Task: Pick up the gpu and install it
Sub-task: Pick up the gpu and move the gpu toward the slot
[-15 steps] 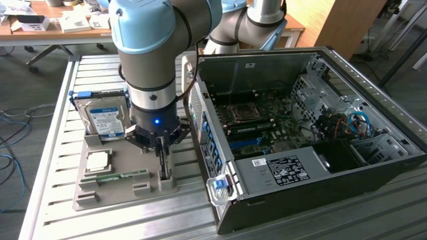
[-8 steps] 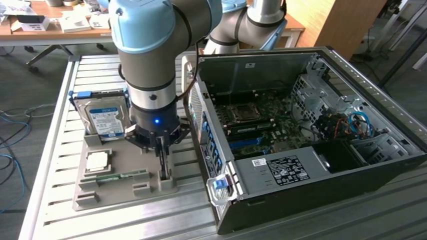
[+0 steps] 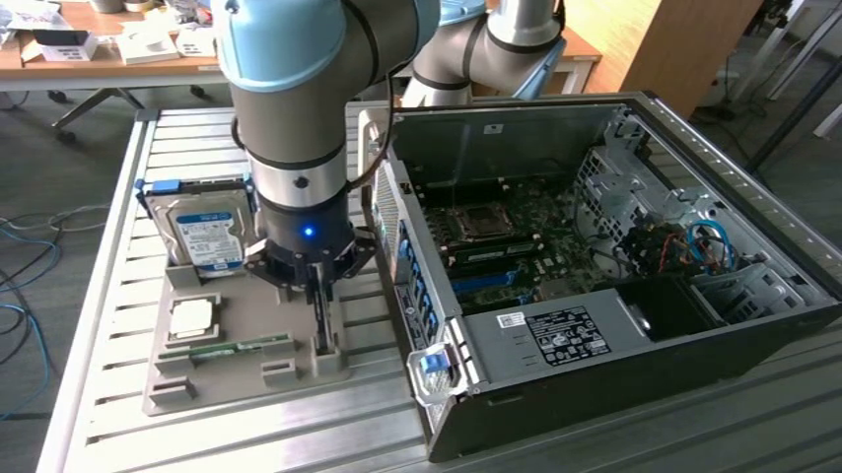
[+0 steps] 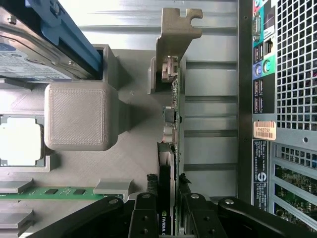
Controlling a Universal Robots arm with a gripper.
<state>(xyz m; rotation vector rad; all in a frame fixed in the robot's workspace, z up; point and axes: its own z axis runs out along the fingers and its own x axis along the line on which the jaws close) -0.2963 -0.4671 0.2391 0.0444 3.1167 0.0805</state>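
The gpu [image 3: 323, 330] is a thin dark card standing on edge in a slot of the grey tray [image 3: 306, 372], beside the open computer case [image 3: 593, 246]. In the wrist view the gpu [image 4: 171, 124] runs away from the camera, with its metal bracket [image 4: 176, 29] at the far end. My gripper [image 3: 319, 284] reaches straight down onto the card's top edge. The wrist view has the gripper [image 4: 168, 191] with its two black fingers [image 4: 147, 201] pressed against either face of the card, which still sits in the tray.
The tray also holds a silver hard drive [image 3: 204, 236] in a blue frame, a square processor [image 3: 193, 317] and a green memory stick [image 3: 244, 346]. The case's rear panel [image 4: 282, 99] stands close beside the card. The motherboard [image 3: 507, 241] lies exposed inside the case.
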